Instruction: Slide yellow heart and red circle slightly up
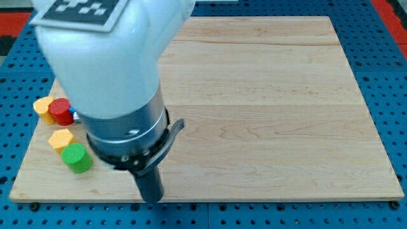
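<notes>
My tip [152,198] rests on the wooden board [267,114] near its bottom edge, touching no block; the rod has no jaws and holds nothing. The nearest pieces sit at about its ten o'clock: a green cylinder-like block [77,158] and, just above it and perhaps touching, a yellow hexagon-like block [61,138].

Farther off in the same direction, near the board's left edge, the red circle [62,111] stands against the yellow heart [44,106], the heart at the circle's nine o'clock; its shape is hard to confirm at this size.

A sliver of blue shows at the circle's three o'clock, the rest hidden by the arm's white housing [108,57].

Because the tip lies below the pair, it appears placed to come underneath and push toward twelve o'clock, though the green and yellow pieces stand partly in that path.
</notes>
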